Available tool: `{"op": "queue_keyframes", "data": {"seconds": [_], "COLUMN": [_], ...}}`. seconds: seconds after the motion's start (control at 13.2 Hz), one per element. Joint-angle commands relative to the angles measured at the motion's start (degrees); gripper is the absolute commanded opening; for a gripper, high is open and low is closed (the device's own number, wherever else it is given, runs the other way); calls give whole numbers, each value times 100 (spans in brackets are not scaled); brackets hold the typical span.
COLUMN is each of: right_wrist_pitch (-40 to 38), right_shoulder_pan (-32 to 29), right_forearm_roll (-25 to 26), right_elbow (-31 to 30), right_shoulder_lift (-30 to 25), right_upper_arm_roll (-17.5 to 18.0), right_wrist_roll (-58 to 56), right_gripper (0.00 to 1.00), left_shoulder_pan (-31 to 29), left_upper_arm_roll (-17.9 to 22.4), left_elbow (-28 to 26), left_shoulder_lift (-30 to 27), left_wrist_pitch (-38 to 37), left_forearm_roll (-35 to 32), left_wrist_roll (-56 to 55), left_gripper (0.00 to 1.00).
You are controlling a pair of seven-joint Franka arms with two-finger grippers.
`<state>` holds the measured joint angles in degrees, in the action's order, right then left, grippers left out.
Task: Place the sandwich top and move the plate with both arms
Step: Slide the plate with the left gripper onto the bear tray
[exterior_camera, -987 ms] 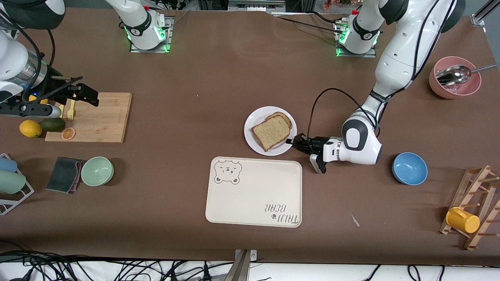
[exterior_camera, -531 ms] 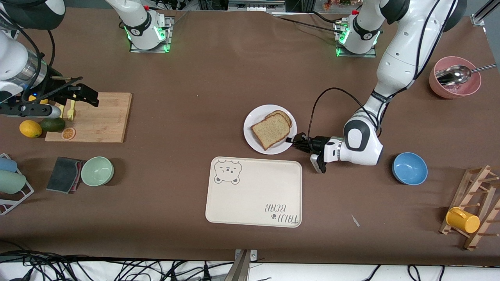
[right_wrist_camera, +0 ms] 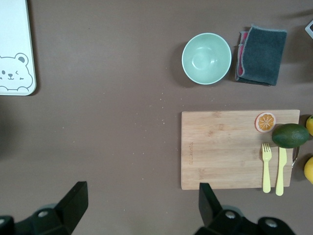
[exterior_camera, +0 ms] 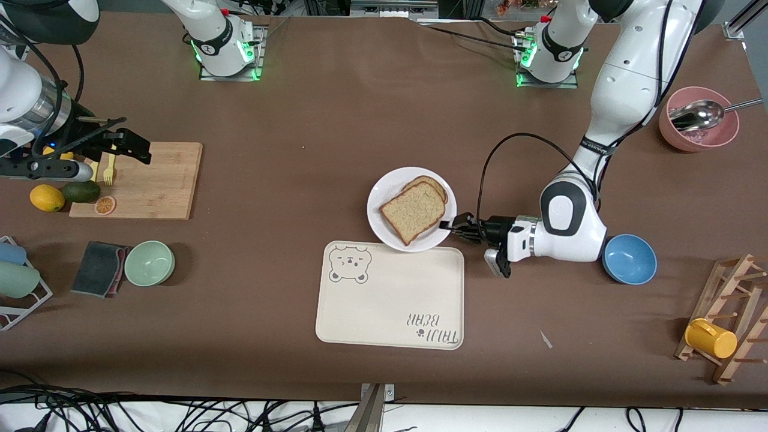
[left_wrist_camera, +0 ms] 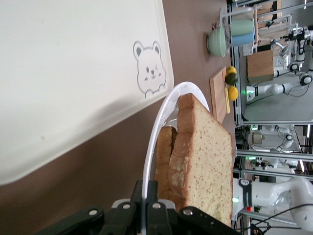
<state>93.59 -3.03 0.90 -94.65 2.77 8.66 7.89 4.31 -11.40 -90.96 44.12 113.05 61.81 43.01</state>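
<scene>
Front view: brown table (exterior_camera: 336, 108), cluttered edges.

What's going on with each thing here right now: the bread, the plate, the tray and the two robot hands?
Sandwich top: lying on the lower slice, on the plate.
Plate: lifted by its rim, edge over the tray.
Tray: flat on the table, nothing resting in it.
Left gripper: shut on the plate's rim.
Right gripper: open, waiting above the cutting board.

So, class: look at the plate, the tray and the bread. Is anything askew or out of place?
Yes. The plate overlaps the tray edge, held by its rim in the left end effector, shut on it. The top slice sits skewed, leaving the lower slice poking out. The right end effector waits open above the cutting board.
</scene>
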Motion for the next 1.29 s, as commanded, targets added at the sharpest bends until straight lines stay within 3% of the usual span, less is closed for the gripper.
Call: {"op": "queue_keyframes", "data": {"seconds": [0.0,0.15,0.3,0.68,0.83,1.21], "right_wrist_pitch": [-105,-96,-87,-96,-96,-105], "right_shoulder_pan": [-23,-31,-31,-31,-31,-31], "right_forearm_roll": [60,33,51,68,77,77], "right_elbow": [149,149,149,149,149,149], "right_shoulder_lift": [40,40,40,40,40,31], "right_upper_arm_roll": [21,13,13,4,4,4], "right_wrist_roll": [-33,-50,-41,-68,-59,-68], "right_gripper": [100,100,100,100,100,100], "left_shoulder_pan": [35,35,18,-17,-61,-105], "left_upper_arm_roll": [15,50,68,59,68,59], "left_elbow": [998,1737,2125,2180,2162,2030], "left_shoulder_lift": [639,1158,1458,1696,1697,1662], "left_wrist_pitch": [-90,23,435,1535,1527,1370], "left_forearm_roll": [358,367,367,550,893,877], "left_wrist_roll": [-327,-442,-451,-364,-328,-284], "left_gripper": [0,0,0,0,0,0]}}
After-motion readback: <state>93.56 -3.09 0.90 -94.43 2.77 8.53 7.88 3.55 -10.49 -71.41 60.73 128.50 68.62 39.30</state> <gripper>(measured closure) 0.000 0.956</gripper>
